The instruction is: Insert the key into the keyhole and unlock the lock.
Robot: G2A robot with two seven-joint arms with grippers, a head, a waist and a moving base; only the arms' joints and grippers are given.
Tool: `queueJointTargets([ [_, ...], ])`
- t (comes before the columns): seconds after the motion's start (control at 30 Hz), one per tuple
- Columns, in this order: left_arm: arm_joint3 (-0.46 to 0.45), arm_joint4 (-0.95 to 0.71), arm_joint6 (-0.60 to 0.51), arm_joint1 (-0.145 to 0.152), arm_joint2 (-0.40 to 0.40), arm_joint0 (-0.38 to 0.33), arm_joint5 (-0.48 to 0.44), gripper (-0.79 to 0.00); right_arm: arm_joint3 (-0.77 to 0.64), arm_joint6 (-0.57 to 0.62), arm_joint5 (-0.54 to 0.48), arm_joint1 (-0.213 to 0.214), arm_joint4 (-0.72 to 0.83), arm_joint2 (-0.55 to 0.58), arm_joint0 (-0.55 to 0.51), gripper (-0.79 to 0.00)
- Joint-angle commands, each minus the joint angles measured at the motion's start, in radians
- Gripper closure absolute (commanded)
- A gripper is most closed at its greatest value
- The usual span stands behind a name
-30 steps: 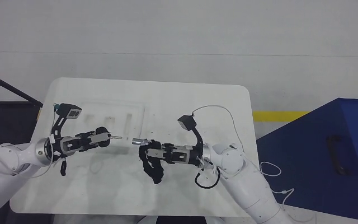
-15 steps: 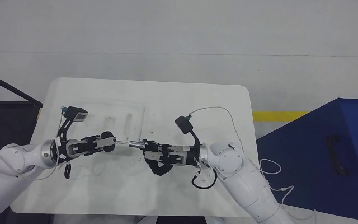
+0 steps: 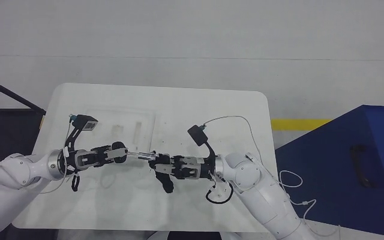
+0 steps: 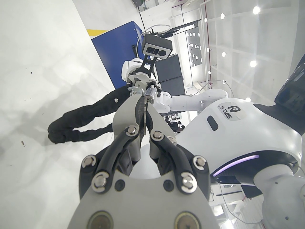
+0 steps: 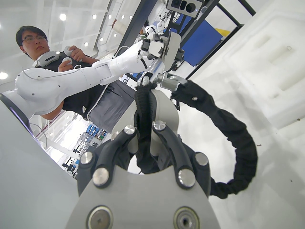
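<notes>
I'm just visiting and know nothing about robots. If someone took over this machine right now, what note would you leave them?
Left hand: shut on the key, aimed at the lock.
Right hand: shut on the black cable, just behind the silver lock cylinder.
Both are held above the table.
Done: key and lock picked up, key tip brought to the cylinder's face.
Left: I cannot tell whether the tip has entered the keyhole. Push it in, turn it, open the lock.
</notes>
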Motion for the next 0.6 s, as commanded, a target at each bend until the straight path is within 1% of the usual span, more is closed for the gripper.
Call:
queueJointTargets([
  [0.0,-0.004,0.005,-0.002,-0.004,-0.007,0.005,0.004,0.000,0.000,-0.001,-0.002,0.001,0.000,-0.001,0.000,0.000],
  [0.3,-0.006,0.009,-0.005,-0.019,-0.043,0.033,0.009,0.000,0.000,-0.008,-0.016,0.008,0.016,-0.002,-0.003,0.000],
  [0.57,-0.011,-0.011,-0.029,-0.034,-0.073,0.057,0.019,0.000,0.003,-0.001,-0.024,0.012,0.027,-0.008,0.002,0.000],
])
